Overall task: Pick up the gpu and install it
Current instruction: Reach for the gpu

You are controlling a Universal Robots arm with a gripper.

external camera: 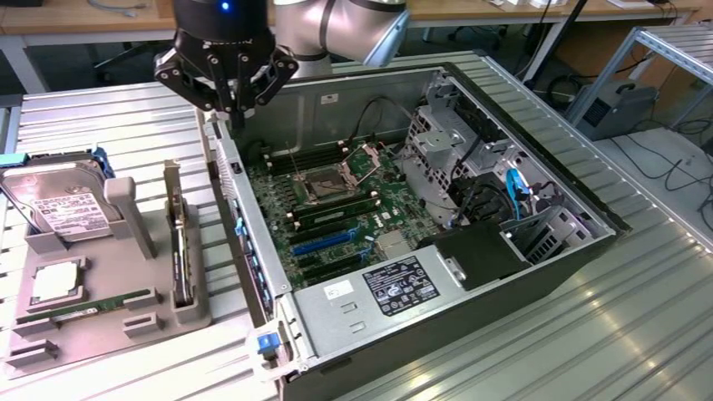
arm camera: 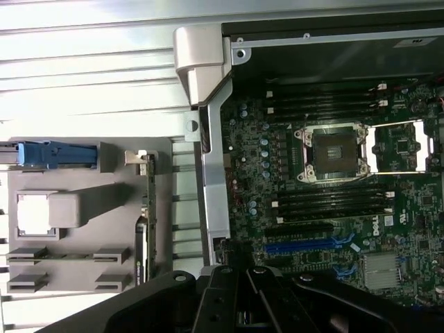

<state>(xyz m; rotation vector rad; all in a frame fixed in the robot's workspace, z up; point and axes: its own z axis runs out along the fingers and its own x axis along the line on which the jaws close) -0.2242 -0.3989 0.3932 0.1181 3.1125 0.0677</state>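
Open PC case [external camera: 334, 96] sits on the tabletop [external camera: 134, 117], motherboard [external camera: 334, 209] flat inside, power supply [external camera: 379, 292] at its near end. Parts holder [external camera: 112, 330] lies just beside it on the exterior view's left: hard drive [external camera: 62, 205] far, RAM stick [external camera: 89, 307] near, gpu [external camera: 179, 242] upright along the case-side edge. End effector [external camera: 230, 107] hangs over the case's far corner.

Note the arm [external camera: 334, 25]: pale silver-grey tubular housings with rounded joints, one of them closed by a blue-grey cap [external camera: 386, 46]. The glossy black cylindrical wrist [external camera: 223, 21] carries a small blue light [external camera: 226, 7]. Your pincer [external camera: 229, 104] is mostly black and built of jointed link bars. In the wrist view, round pivot pins [arm camera: 181, 277] mark its links.
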